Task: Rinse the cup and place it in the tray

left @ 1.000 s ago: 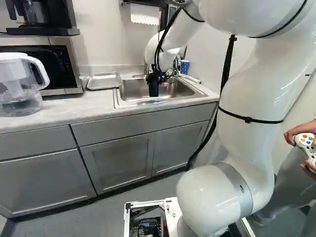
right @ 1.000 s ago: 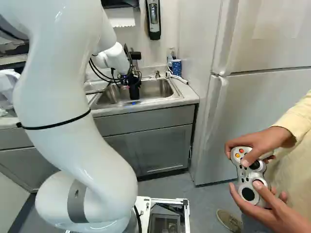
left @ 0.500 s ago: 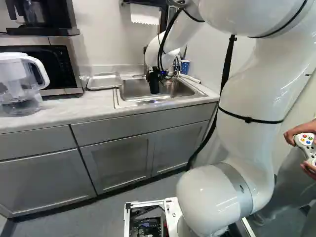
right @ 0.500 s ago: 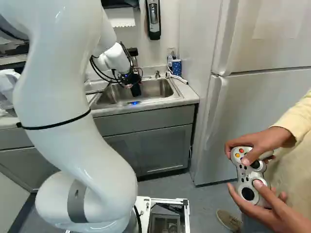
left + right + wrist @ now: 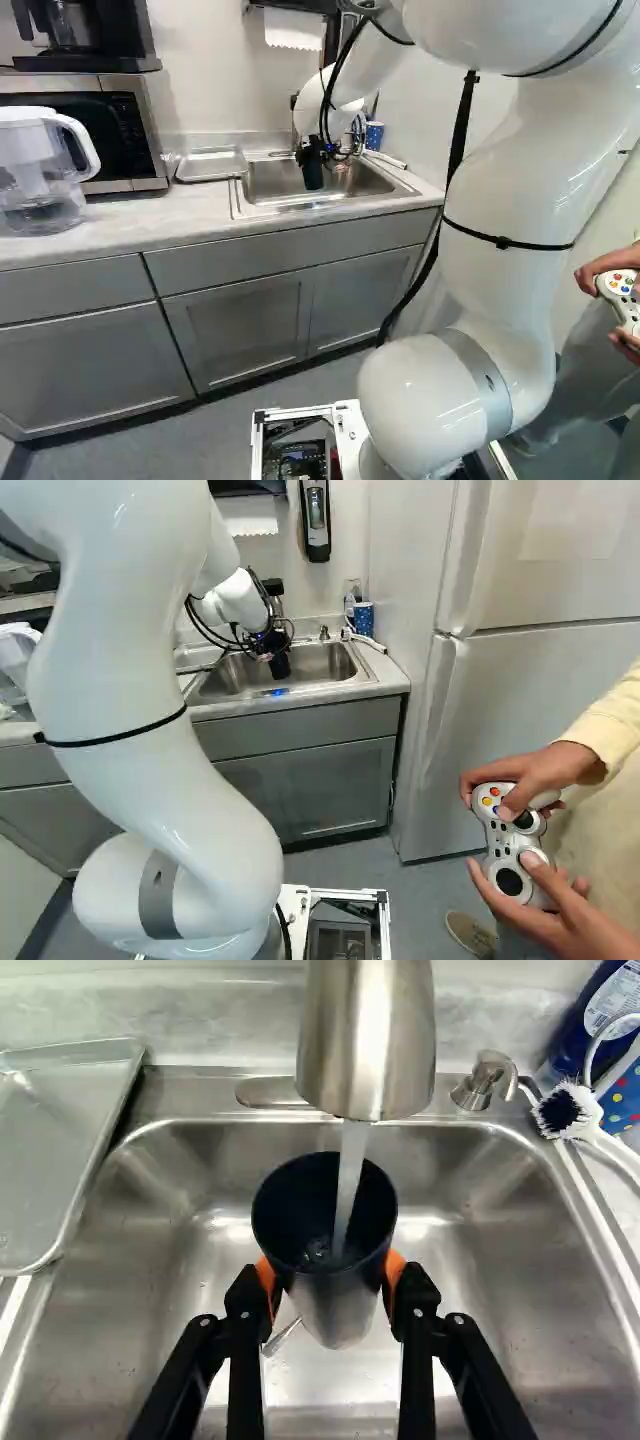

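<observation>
In the left base view my gripper (image 5: 311, 156) hangs over the sink (image 5: 262, 184) with the dark cup (image 5: 313, 178) below it. The wrist view shows my gripper (image 5: 330, 1278) closed around the cup (image 5: 325, 1295), orange pads (image 5: 395, 1272) pressing from both sides. The cup's mouth faces the camera and the faucet (image 5: 366, 1045). A stream of water (image 5: 350, 1175) runs from the spout into it. Beside the sink on the counter lies the metal tray (image 5: 55, 1155), also seen in the left base view (image 5: 211, 164).
A soap pump (image 5: 484, 1082), a brush (image 5: 568, 1112) and a blue dotted cup (image 5: 363, 618) stand or lie by the sink's far corner. A microwave (image 5: 125, 135) and a water pitcher (image 5: 40, 170) are on the counter. Hands with a game controller show beside the arm.
My gripper and the cup have shifted slightly and tilted over the sink compared with a second ago, when the cup hung more upright. The base has not moved.
</observation>
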`<state>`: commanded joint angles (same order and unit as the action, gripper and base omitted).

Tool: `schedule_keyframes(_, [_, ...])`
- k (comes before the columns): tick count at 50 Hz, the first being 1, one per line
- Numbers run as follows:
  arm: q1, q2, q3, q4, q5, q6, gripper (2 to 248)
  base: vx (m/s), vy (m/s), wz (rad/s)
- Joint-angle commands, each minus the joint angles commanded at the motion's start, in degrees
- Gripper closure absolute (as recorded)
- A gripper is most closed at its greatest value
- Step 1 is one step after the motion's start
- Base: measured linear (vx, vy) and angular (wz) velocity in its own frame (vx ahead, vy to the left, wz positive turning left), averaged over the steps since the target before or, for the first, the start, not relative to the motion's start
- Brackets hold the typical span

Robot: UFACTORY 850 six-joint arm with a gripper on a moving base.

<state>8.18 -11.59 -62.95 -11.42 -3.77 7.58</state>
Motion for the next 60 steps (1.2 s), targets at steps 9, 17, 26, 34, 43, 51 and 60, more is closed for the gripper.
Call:
schedule_keyframes(9, [0.0, 0.0, 0.0, 1.3, 0.0, 0.0, 129, 0.0, 0.0, 0.0])
schedule_keyframes(17, [0.0, 0.0, 0.0, 2.7, 0.0, 0.0, 129, 0.0, 0.0, 0.0])
schedule_keyframes(26, [0.0, 0.0, 0.0, 3.2, 0.0, 0.0, 129, 0.0, 0.0, 0.0])
schedule_keyframes(34, [0.0, 0.0, 0.0, 3.2, 0.0, 0.0, 129, 0.0, 0.0, 0.0])
schedule_keyframes(43, [0.0, 0.0, 0.0, 3.2, 0.0, 0.0, 129, 0.0, 0.0, 0.0])
schedule_keyframes(51, [0.0, 0.0, 0.0, 3.2, 0.0, 0.0, 129, 0.0, 0.0, 0.0])
schedule_keyframes(60, [0.0, 0.0, 0.0, 3.2, 0.0, 0.0, 129, 0.0, 0.0, 0.0])
